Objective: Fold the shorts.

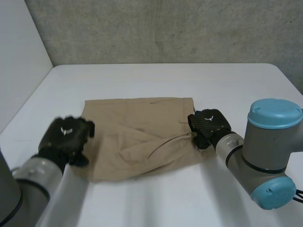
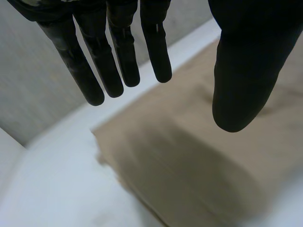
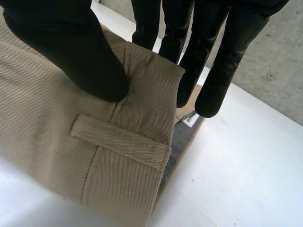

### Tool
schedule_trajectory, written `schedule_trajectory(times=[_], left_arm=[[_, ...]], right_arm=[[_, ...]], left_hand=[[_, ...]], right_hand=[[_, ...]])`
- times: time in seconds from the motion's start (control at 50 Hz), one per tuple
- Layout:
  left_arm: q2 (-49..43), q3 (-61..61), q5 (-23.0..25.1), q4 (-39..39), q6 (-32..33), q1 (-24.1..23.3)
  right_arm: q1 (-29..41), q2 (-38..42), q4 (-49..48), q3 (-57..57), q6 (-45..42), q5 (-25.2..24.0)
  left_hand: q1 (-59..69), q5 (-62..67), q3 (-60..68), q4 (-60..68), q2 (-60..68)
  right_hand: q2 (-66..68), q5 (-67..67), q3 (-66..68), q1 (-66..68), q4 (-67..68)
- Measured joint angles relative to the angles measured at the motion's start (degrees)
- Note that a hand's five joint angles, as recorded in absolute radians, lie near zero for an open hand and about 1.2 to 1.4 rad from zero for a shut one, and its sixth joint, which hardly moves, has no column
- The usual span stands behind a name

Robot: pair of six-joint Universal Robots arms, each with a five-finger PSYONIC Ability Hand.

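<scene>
**Head view.** The left hand (image 1: 66,137) is seen at the 9 o'clock edge of the tan shorts (image 1: 142,137), toward the cloth's near corner. The right hand (image 1: 208,125) is set at the 3 o'clock edge, and creases are drawn from it across the cloth toward 8 o'clock. The shorts are spread near the middle of the white table (image 1: 165,78), with a straight edge at 12 o'clock and a rumpled one at 6 o'clock.

**Left wrist view.** The fingers (image 2: 118,61) of the left hand are held straight and slightly spread, with the thumb (image 2: 246,71) well apart from them. Nothing is grasped. The shorts are seen below the palm and apart from the fingertips. One corner of the cloth and bare table are seen beyond the fingertips.

**Right wrist view.** The thumb of the right hand is pressed onto the outer face of the waistband (image 3: 151,90), and the fingers are passed round the band's end to its other side. The band is thus pinched between them. A belt loop (image 3: 120,142) is seen just beside the thumb tip, and a small label (image 3: 191,119) at the fingertips, inside the opening.
</scene>
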Motion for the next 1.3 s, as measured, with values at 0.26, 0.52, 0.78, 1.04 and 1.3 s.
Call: schedule_trajectory(times=[0.26, 0.52, 0.78, 1.04, 1.3], left_arm=[[-2.15, -4.18, 4.31, -1.76, -6.94, 2.58], [-9.05, -3.85, 4.13, 3.45, -4.82, 3.59], [-12.77, -3.55, 4.04, 9.75, -3.49, 5.84], [-2.88, -3.63, 4.69, 6.15, -3.26, 6.25], [12.99, 3.04, 6.47, -10.88, -1.5, 6.61]], right_arm=[[-0.02, -0.38, 0.06, 0.09, 0.11, -0.14], [-0.11, -0.59, 0.03, 0.39, 0.19, -0.18], [-0.11, -0.63, -0.02, 0.58, -0.11, -0.19], [0.09, -2.61, 1.02, 0.79, -2.21, -0.11], [-0.72, -15.62, 15.21, -0.26, -16.26, -0.4]], left_hand=[[-6.77, -6.58, -5.65, -6.37, -6.09], [-6.69, -6.35, -5.64, -6.31, -6.02], [17.64, 17.07, 17.37, 17.43, 17.76], [27.73, 30.22, 31.77, 32.49, 32.39], [27.74, 30.22, 31.81, 32.49, 32.46]], right_hand=[[0.0, 0.0, 0.0, 0.0, 0.0], [0.0, 0.01, 0.0, 0.0, 0.0], [0.0, 0.01, 0.0, 0.0, 0.0], [0.0, 0.03, 0.0, 0.0, 0.0], [0.0, 0.05, 0.0, 0.0, 0.0]])
